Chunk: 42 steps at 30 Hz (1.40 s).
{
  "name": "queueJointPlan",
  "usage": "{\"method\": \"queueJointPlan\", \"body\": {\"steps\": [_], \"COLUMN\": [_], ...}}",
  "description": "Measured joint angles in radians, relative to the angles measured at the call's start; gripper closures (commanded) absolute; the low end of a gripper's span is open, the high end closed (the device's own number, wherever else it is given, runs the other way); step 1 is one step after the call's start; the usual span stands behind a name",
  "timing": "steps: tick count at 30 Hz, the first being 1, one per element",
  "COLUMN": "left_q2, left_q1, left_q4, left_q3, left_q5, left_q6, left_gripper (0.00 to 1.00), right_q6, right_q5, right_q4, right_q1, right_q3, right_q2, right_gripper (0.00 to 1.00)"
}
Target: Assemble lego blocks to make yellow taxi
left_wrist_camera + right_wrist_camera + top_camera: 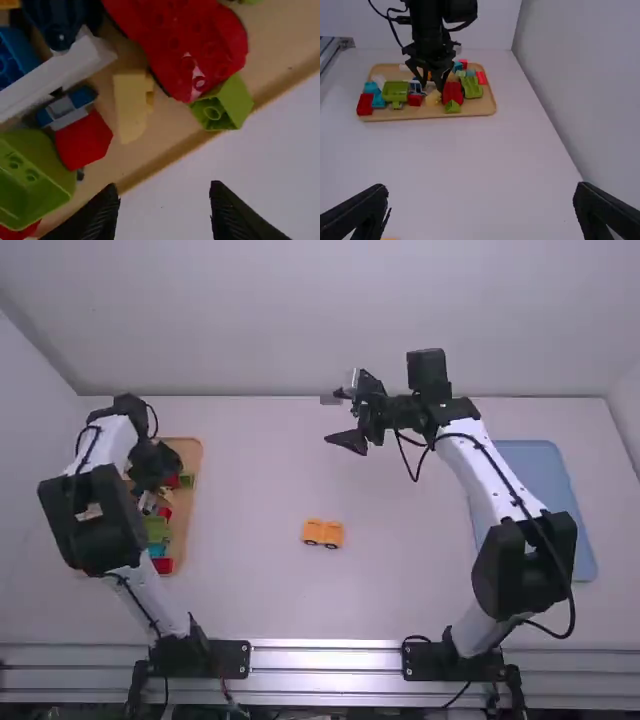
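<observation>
Left gripper (150,468) over the wooden tray (190,530), angled down among the blocks. In its own wrist view the fingers of the left gripper (165,212) stand well apart, nothing grasped between them; whether either tip brushes a block, cannot tell. Ahead of them in the tray: a pale yellow block (131,107), lying loose between a large red piece (185,50) and a small red block (82,140). A green block (222,107) sits by the tray's edge, against the large red piece; a long white piece (60,70) lies on the other side of the pale yellow one. Right gripper (338,418) hangs beyond the middle of the table (260,590), fingers spread wide, released, empty. The right wrist view agrees: fingers at both lower corners, bare space between, touching nothing. Task's thing, the yellow-orange car base (323,532), rests on the table between the two arms, dark wheels along its near side, apart from both grippers. Off to the right, partly behind the right arm, a blue tray (540,475).
</observation>
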Motion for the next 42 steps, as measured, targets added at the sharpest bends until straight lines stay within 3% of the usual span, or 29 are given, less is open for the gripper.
{"method": "queueJointPlan", "body": {"steps": [9,12,21,42], "left_q2": [0.0,0.0,0.0,0.0], "left_q1": [0.006,0.007,0.007,0.008], "left_q4": [0.111,0.15,0.147,0.356], "left_q3": [-0.07,-0.097,-0.107,-0.253], "left_q5": [-0.044,-0.048,-0.093,-0.122], "left_q6": [-0.003,0.014,0.036,0.066], "left_gripper": [0.53,0.6,0.56,0.59], "right_q6": [0.001,0.001,-0.003,-0.004], "right_q5": [0.021,0.021,0.021,0.021], "right_q4": [-0.013,-0.019,-0.024,-0.028], "right_q1": [0.0,0.0,0.0,0.0], "right_q3": [0.0,0.0,0.0,0.0], "right_q2": [0.0,0.0,0.0,0.0], "right_gripper": [0.01,0.01,0.01,0.01]}}
